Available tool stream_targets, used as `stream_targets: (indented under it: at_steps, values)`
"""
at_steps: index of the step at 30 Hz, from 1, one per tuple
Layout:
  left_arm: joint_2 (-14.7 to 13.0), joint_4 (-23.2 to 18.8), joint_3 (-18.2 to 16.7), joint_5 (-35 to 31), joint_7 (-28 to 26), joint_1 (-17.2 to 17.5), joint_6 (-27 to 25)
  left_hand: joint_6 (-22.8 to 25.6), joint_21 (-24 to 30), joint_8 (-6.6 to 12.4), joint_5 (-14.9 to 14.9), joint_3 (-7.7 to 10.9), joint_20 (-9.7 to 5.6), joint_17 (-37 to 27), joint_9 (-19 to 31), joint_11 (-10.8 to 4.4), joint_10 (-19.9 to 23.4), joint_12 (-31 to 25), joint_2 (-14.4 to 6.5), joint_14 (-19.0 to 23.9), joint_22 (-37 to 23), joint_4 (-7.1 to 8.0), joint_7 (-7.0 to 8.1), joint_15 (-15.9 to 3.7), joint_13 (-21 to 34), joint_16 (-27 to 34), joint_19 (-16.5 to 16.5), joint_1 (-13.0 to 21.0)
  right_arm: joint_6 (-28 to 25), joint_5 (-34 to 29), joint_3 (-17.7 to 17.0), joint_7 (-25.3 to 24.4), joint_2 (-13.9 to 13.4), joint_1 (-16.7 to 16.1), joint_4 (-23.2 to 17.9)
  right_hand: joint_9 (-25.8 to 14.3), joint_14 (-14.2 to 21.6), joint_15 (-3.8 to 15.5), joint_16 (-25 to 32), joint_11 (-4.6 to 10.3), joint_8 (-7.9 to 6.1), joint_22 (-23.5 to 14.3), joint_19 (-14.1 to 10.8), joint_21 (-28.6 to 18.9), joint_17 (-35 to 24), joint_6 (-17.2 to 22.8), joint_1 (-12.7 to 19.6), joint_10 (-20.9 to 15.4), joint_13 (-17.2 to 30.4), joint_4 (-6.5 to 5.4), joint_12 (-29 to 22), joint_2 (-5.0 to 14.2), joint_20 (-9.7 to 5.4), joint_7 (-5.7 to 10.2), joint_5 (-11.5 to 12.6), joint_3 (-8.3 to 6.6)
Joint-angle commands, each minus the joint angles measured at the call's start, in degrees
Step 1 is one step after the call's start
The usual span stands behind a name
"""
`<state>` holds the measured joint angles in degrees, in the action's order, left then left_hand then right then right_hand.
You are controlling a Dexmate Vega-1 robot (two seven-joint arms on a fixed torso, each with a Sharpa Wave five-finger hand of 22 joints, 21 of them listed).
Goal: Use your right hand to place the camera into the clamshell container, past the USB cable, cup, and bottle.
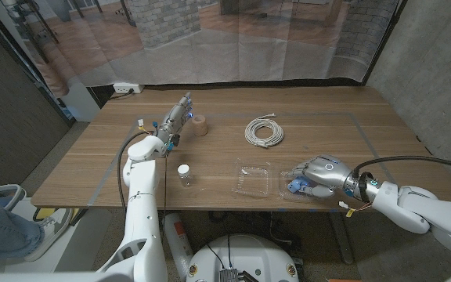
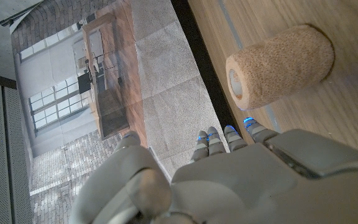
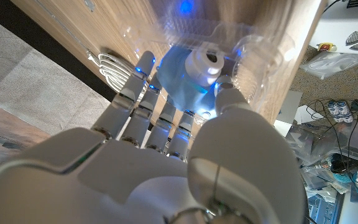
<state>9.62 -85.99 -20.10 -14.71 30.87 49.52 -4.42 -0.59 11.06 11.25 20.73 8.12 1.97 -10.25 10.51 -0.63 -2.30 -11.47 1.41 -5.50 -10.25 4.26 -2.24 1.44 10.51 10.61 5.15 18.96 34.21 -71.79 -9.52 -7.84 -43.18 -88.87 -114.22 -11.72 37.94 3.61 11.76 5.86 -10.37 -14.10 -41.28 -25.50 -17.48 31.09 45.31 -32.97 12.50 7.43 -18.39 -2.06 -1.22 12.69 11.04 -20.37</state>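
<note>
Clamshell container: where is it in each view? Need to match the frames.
Head view: the clamshell container lies open at the table's near edge, right of centre, with the right hand over its right half.
Left wrist view: not in it.
Right wrist view: the clear plastic sits just beyond the fingertips, with a blue camera at the hand.
Shared landmark: the coiled USB cable, also at.

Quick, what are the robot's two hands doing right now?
Left hand: open, fingers stretched out, holding nothing, next to the tan roll.
Right hand: holding the small blue camera over the clear plastic clamshell container.
</note>
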Motion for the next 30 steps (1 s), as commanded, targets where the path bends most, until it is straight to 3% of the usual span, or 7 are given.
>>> stream_targets:
  at_steps: [1,13,30]
  values:
    - [-0.23,0.55,0.05,0.03,0.15,-0.44,0.29,0.24,0.43,0.26,-0.39,-0.12,0.19,-0.29,0.31,0.15,-0.18,-0.13,0.06,-0.20,-0.14,0.12,-0.13,0.14,0.28,0.17,0.24,0.50,0.04,-0.06,-1.02,0.69,0.33,-0.12,-1.19,0.05,0.76,2.71,0.14,-0.86,-0.39,0.00,0.09,-0.35,0.10,0.19,0.00,-0.43,-0.05,0.08,0.26,-0.65,-0.03,-0.05,0.29,0.32]
    - [-0.51,2.12,-0.09,0.35,0.25,-1.32,0.93,0.20,0.43,0.23,-0.40,-0.20,0.20,-0.29,0.32,0.15,-0.27,-0.09,0.00,-0.24,-0.14,0.12,-0.05,0.16,0.28,0.15,0.24,0.55,1.32,0.77,-3.31,0.62,0.83,-0.77,-2.73,0.04,2.16,1.50,0.50,-0.79,-1.04,0.07,-0.16,-0.56,0.66,1.40,-0.74,-1.06,-0.46,-0.19,0.35,-0.94,-0.15,-0.09,0.57,0.65]
    - [-0.61,3.73,-0.09,0.43,0.21,-1.93,1.45,0.18,0.43,0.21,-0.43,-0.30,0.20,-0.29,0.32,0.21,-0.30,-0.08,-0.09,-0.28,-0.14,0.13,-0.03,0.18,0.28,0.13,0.25,0.64,3.49,1.50,-6.79,3.03,2.28,-1.79,-5.03,0.05,2.05,1.22,0.28,-0.65,-1.25,0.12,-0.15,-0.63,1.08,1.95,-1.19,-0.93,-0.71,-0.33,0.63,-1.13,0.02,-0.06,0.75,0.86]
